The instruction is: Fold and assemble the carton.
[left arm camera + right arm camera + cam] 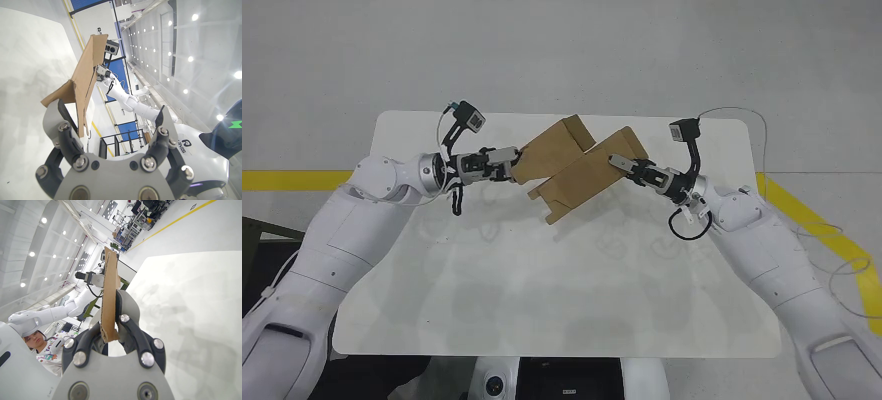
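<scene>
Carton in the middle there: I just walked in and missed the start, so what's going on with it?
The robot has a flattened brown carton between its two arms, over the far half of the white table. The right gripper is clamped on one end of the cardboard. The left gripper is open, with the other end resting against one of its fingers. The carton is not yet a box; one flap is bent outward.

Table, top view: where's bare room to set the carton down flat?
Free: the broad near half of the table, from the carton to the near edge. Crowded: far centre, where the left tool and right tool meet the carton. Only a thin strip lies behind it.
</scene>
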`<state>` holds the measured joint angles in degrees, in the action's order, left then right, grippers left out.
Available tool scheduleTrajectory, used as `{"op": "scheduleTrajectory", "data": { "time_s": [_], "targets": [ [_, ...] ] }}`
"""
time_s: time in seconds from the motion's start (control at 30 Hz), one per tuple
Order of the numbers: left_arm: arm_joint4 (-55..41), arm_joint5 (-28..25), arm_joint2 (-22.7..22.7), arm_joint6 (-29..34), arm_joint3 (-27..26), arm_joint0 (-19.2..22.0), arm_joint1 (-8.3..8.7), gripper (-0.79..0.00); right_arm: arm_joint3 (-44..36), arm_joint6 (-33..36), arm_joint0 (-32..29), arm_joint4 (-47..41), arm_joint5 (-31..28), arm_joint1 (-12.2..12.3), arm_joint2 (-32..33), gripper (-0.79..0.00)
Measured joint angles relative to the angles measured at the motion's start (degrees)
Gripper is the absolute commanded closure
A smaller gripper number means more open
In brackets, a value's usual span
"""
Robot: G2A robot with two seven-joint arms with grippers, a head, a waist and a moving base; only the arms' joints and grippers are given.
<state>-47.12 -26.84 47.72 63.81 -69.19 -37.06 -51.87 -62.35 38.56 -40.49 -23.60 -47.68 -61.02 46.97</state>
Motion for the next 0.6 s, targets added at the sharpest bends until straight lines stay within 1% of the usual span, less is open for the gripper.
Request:
{"op": "scheduleTrajectory", "data": {
  "time_s": [0.03, 0.17, 0.23, 0.3, 0.37, 0.47, 0.6],
  "targets": [
    [0.1, 0.0, 0.1, 0.0, 0.0, -0.1, -0.09, -0.606, 0.0, 0.0, 0.0, 0.1, 0.0, -0.1, 0.1, 0.000],
    [0.8, 0.2, 0.6, 0.1, 0.1, -0.4, -0.49, -0.545, 0.1, 0.4, -0.2, 0.2, -0.1, -0.4, 0.5, 0.000],
    [1.2, 0.3, 0.9, 0.1, 0.2, -0.5, -0.63, -0.496, 0.2, 0.6, -0.2, 0.3, -0.1, -0.5, 0.7, 0.000],
    [1.9, 0.6, 1.1, 0.1, 0.5, -0.6, -0.76, -0.465, 0.3, 0.8, -0.3, 0.3, -0.1, -0.6, 0.9, 0.000],
    [2.8, 1.1, 1.3, 0.3, 0.8, -0.7, -0.88, -0.385, 0.3, 1.0, -0.4, 0.3, -0.1, -0.8, 1.2, 0.000],
    [4.1, 2.1, 1.6, 0.2, 1.1, -0.9, -1.03, -0.320, 0.2, 1.3, -0.5, 0.5, -0.1, -0.9, 1.5, 0.000],
    [5.2, 3.1, 2.1, 0.0, 1.5, -1.2, -1.21, -0.274, 0.1, 1.6, -0.7, 0.7, -0.1, -1.2, 1.8, 0.000]
  ]
}}
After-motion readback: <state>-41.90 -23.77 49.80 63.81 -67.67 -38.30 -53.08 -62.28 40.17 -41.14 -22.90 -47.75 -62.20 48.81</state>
